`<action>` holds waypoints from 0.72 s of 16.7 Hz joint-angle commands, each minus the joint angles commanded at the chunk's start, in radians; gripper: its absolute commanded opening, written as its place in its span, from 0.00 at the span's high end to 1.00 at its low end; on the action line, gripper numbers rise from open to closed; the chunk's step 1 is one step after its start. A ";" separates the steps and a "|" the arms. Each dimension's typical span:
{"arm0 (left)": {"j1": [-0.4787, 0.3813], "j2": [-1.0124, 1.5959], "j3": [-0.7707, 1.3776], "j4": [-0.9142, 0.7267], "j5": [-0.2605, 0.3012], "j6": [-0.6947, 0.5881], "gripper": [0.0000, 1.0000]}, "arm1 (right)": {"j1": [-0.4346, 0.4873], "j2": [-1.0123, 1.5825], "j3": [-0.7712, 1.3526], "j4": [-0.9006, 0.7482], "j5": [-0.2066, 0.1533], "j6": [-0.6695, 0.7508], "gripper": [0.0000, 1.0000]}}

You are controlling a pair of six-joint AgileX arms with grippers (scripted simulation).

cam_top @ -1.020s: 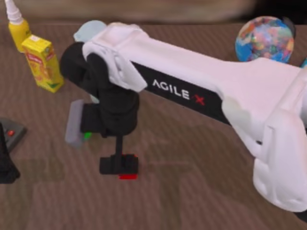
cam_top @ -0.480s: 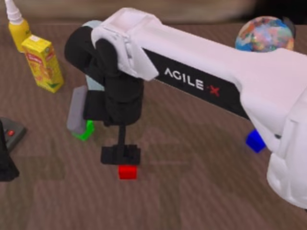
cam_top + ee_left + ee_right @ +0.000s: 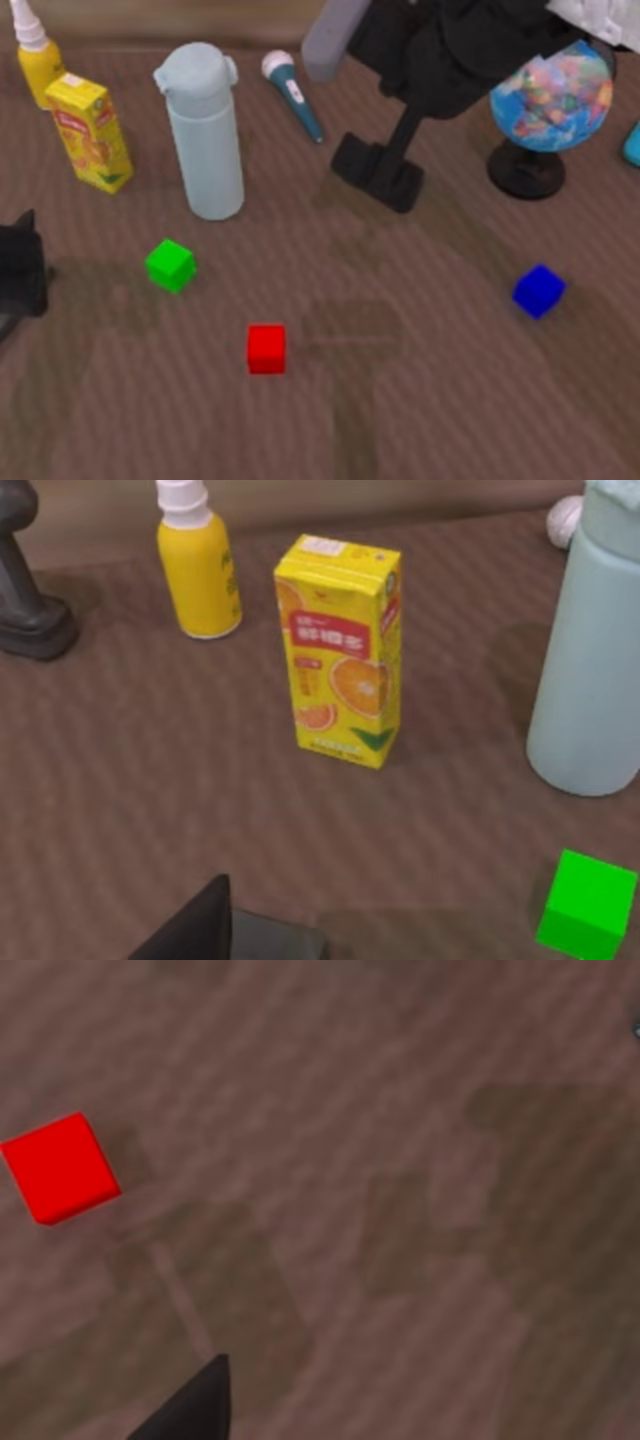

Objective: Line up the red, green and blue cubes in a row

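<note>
Both jaws of the right gripper (image 3: 378, 172) apart, empty, well away from the red cube (image 3: 266, 349).

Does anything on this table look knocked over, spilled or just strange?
Only the microphone lies on its side; that may be how it was set down. The pale bottle, juice carton, yellow bottle and globe stand upright. Nothing looks spilled.

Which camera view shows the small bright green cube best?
The top view: the small bright green cube is whole there, on the table between the pale bottle and the red cube. The left wrist view shows it near the frame corner; the right wrist view shows none of it.
</note>
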State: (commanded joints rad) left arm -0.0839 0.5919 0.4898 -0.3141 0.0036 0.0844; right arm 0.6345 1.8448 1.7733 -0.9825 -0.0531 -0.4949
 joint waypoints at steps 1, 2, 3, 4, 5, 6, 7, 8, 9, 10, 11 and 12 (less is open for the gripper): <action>-0.012 0.102 0.071 -0.048 0.000 0.012 0.00 | -0.042 -0.112 -0.095 0.059 -0.004 0.030 0.00; -0.025 0.207 0.144 -0.097 0.001 0.025 0.00 | -0.085 -0.230 -0.196 0.120 -0.007 0.061 0.00; -0.037 0.314 0.217 -0.146 0.001 0.038 0.00 | -0.129 -0.351 -0.303 0.182 -0.009 0.093 0.00; -0.050 0.420 0.290 -0.197 0.001 0.051 0.00 | -0.173 -0.473 -0.414 0.244 -0.011 0.126 0.00; -0.062 0.525 0.363 -0.247 0.001 0.063 0.00 | -0.216 -0.596 -0.529 0.305 -0.012 0.158 0.00; -0.074 0.625 0.434 -0.297 0.001 0.076 0.00 | -0.258 -0.717 -0.645 0.365 -0.011 0.190 0.00; -0.086 0.721 0.504 -0.346 0.001 0.088 0.00 | -0.298 -0.835 -0.761 0.424 -0.010 0.221 0.00; -0.099 0.819 0.578 -0.397 0.001 0.101 0.00 | -0.336 -0.949 -0.876 0.481 -0.007 0.250 0.00; -0.110 0.906 0.645 -0.443 0.001 0.113 0.00 | -0.373 -1.057 -0.987 0.537 -0.004 0.279 0.00; -0.121 0.990 0.710 -0.487 0.001 0.125 0.00 | -0.408 -1.160 -1.095 0.591 0.000 0.307 0.00; -0.131 1.070 0.772 -0.529 0.001 0.136 0.00 | -0.440 -1.257 -1.197 0.643 0.005 0.333 0.00; -0.141 1.146 0.832 -0.567 0.001 0.146 0.00 | -0.471 -1.348 -1.292 0.694 0.010 0.357 0.00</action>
State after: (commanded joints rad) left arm -0.2249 1.7374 1.3215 -0.8813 0.0044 0.2304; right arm 0.1640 0.4970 0.4814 -0.2887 -0.0432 -0.1376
